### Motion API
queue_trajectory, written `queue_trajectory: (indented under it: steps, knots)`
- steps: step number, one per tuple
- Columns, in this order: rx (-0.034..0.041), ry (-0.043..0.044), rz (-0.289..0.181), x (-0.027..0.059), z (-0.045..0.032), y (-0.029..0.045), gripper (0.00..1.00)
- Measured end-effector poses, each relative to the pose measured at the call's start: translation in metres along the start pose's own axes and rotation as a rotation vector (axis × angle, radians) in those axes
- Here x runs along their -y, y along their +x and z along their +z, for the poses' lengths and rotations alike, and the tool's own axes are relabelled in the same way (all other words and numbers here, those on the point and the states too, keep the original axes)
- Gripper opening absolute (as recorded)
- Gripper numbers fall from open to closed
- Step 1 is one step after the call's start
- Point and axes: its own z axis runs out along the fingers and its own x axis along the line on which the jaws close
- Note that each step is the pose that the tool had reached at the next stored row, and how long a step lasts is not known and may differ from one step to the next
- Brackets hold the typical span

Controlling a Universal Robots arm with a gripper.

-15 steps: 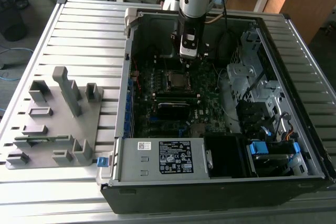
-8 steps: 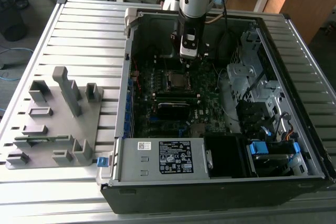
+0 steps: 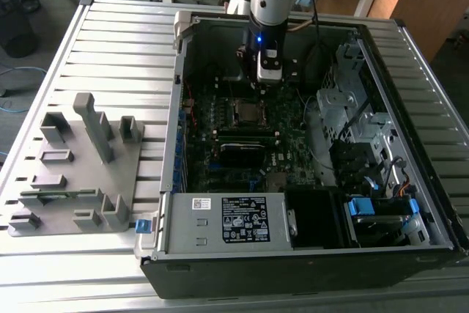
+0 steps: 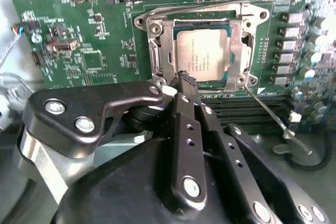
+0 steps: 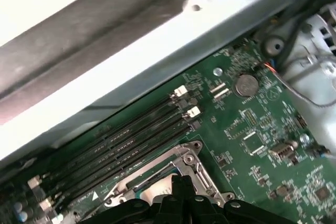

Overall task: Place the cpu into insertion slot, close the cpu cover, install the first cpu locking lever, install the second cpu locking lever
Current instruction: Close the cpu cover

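Observation:
The cpu (image 4: 202,56), a dull silver square, lies in the socket on the green motherboard (image 4: 89,35). The silvery cpu cover (image 4: 157,51) lies flat around it, its window framing the chip. One thin locking lever (image 4: 269,113) sticks out slantwise from a socket corner. A second locking lever (image 4: 199,8) runs along the socket's opposite edge. My gripper (image 4: 186,80) is shut with nothing in it, its tips just off the cover's edge. In the exterior view the gripper (image 3: 267,82) hangs over the socket (image 3: 249,113). The first wrist view shows the fingertips (image 5: 181,182) at the cover (image 5: 195,167).
Memory slots (image 5: 121,148) run beside the socket. The open computer case has a wall (image 3: 178,108) on the exterior view's left, a drive cage (image 3: 352,108) on its right and a power supply (image 3: 234,218) in front. A grey fixture (image 3: 73,166) stands on the slatted table.

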Motion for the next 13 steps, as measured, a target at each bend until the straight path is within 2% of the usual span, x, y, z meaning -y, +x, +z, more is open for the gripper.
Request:
queue_trajectory:
  steps: [13]
  knots:
    - [-0.0088, -0.0063, -0.236, 0.0001, 0.0025, 0.0001, 0.1]
